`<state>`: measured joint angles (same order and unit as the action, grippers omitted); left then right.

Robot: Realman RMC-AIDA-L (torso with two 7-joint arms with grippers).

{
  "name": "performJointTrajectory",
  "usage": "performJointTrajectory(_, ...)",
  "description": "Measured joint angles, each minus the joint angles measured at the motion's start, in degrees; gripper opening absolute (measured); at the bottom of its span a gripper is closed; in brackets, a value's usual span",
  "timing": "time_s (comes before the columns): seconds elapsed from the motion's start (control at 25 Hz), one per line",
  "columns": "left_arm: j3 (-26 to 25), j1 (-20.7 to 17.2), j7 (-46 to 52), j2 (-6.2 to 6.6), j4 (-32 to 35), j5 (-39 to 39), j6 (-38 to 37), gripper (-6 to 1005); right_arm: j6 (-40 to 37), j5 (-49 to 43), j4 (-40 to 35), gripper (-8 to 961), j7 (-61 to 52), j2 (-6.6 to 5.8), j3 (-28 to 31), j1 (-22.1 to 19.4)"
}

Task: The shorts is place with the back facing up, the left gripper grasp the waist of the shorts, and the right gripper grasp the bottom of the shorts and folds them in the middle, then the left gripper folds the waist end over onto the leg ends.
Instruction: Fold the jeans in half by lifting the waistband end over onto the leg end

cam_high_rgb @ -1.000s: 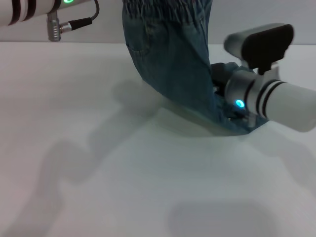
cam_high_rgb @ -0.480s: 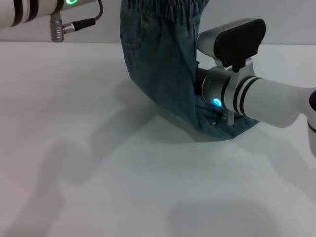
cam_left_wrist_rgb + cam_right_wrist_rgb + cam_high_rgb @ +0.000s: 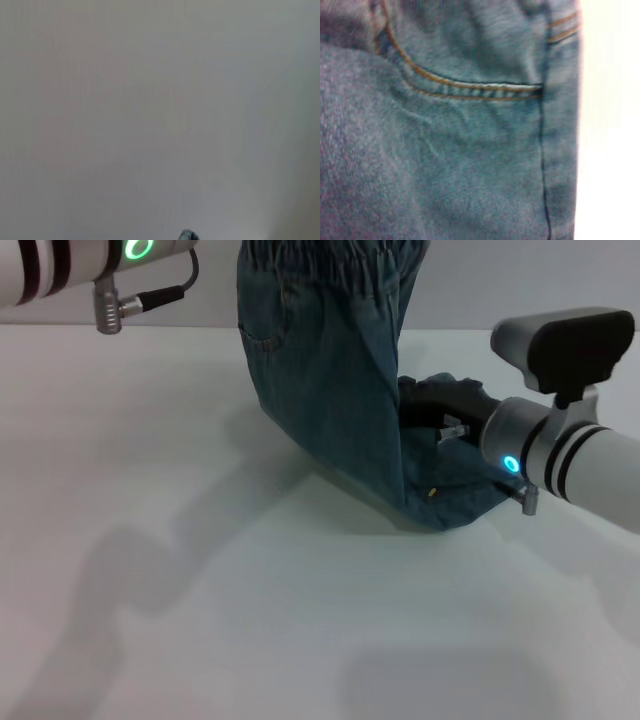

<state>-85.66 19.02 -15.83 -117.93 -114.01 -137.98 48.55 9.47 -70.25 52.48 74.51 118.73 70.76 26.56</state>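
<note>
The blue denim shorts [image 3: 330, 380] hang from the top edge of the head view, with the ruffled waist [image 3: 330, 258] uppermost. Their lower part bends onto the white table and ends in a rumpled fold [image 3: 455, 502]. My left arm [image 3: 70, 260], with its green ring, reaches in at the top left, and its gripper is out of frame. The left wrist view shows a plain grey surface and a scrap of denim [image 3: 187, 235]. My right gripper [image 3: 425, 400], black, sits against the right side of the hanging denim, just above the part lying on the table. The right wrist view is filled with denim and a stitched pocket seam [image 3: 470, 87].
The white table [image 3: 200, 570] spreads in front and to the left of the shorts, crossed by arm shadows. My right arm [image 3: 580, 455], with its blue ring, lies low over the table's right side.
The right arm swung left against the shorts, then drew back to the right. The lower end of the shorts now lies more spread on the table. The waist stays held high.
</note>
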Motion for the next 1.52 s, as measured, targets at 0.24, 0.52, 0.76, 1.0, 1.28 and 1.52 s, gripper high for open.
performJointTrajectory(0.24,0.0,0.5,-0.6,-0.08,0.4,0.0,0.0,47,-2.9,-1.1,-1.0,1,0.1,0.17,1.7,-0.3)
performJointTrajectory(0.52,0.5,0.3,-0.7,-0.13,0.8,0.0,-0.7,47,-1.4,-0.8,-3.2,1,-0.2,0.44,1.6,3.9)
performJointTrajectory(0.76,1.2,0.6,-0.7,-0.2,2.7,0.0,-2.0,48,-0.9,2.6,-3.3,1,-0.8,0.43,-2.9,7.3)
performJointTrajectory(1.0,1.2,0.8,-0.7,-0.11,3.2,0.0,-2.5,48,1.2,3.7,-3.4,1,-1.1,0.46,-4.5,8.4)
performJointTrajectory(1.28,1.2,0.9,-0.7,-0.02,3.2,0.1,-2.8,47,1.7,7.0,-4.9,1,-0.9,0.48,-8.1,11.5)
performJointTrajectory(1.52,1.4,1.1,-0.7,-0.06,3.6,0.1,-3.0,47,1.6,7.0,-5.7,1,-0.7,0.56,-8.7,12.6)
